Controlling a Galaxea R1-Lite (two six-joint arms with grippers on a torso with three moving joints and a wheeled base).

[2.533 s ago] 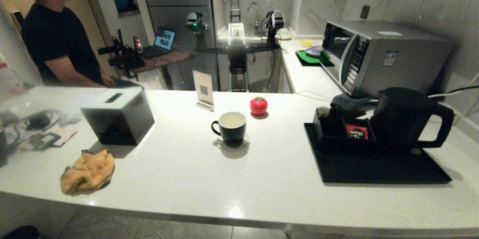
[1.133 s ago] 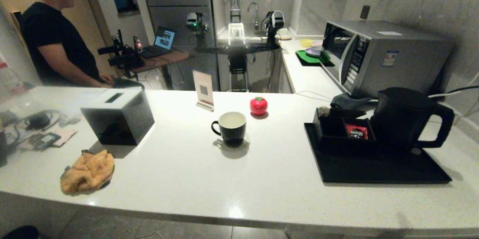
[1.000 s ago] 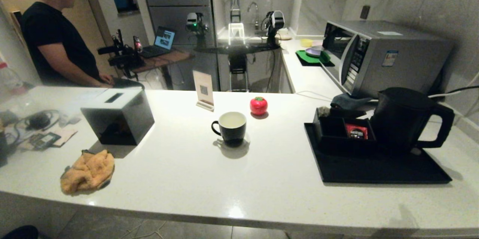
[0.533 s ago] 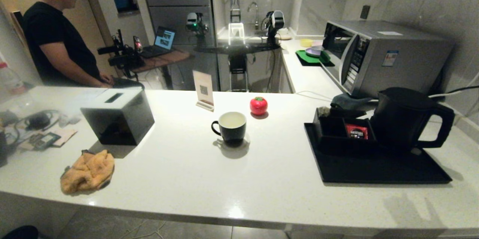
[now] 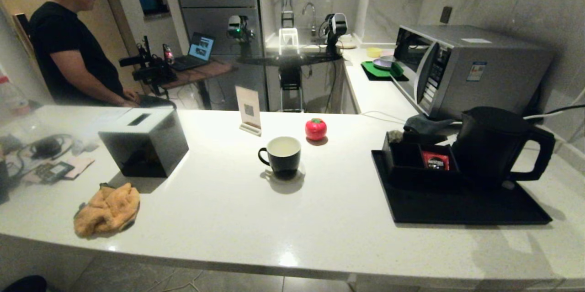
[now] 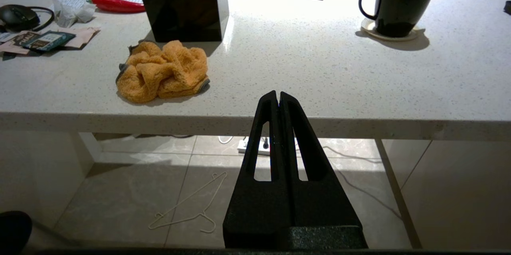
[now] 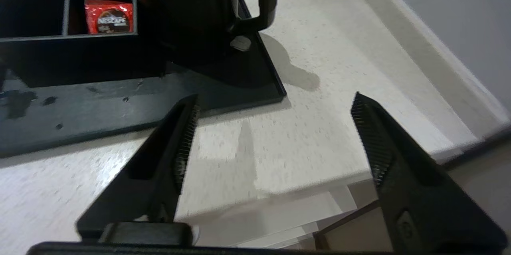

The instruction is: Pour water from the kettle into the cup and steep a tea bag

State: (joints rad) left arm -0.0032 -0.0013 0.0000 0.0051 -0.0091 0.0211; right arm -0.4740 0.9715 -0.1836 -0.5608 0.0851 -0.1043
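Note:
The matte black kettle (image 5: 496,146) stands upright on the black tray (image 5: 457,212), handle toward the right; its lower body (image 7: 199,11) and handle show in the right wrist view. The black cup (image 5: 283,155) sits on a coaster mid-counter, its inside pale; I cannot tell whether liquid is in it. My right gripper (image 7: 274,96) is open and empty above the counter's front right corner, short of the tray's corner and the kettle. My left gripper (image 6: 278,94) is shut on nothing, low before the counter's front edge, with the cup (image 6: 399,1) far off. Neither gripper shows in the head view.
A low black compartment box (image 5: 411,164) holding a red sachet (image 7: 108,17) stands beside the kettle. A red tomato-shaped object (image 5: 316,128), a sign card (image 5: 248,109), a black tissue box (image 5: 144,143), an orange cloth (image 5: 107,209) and a microwave (image 5: 466,68) are around. A person (image 5: 68,45) sits back left.
A shadow has spread over the counter's front right corner. The person at back left has shifted a little. Cup and kettle have not moved.

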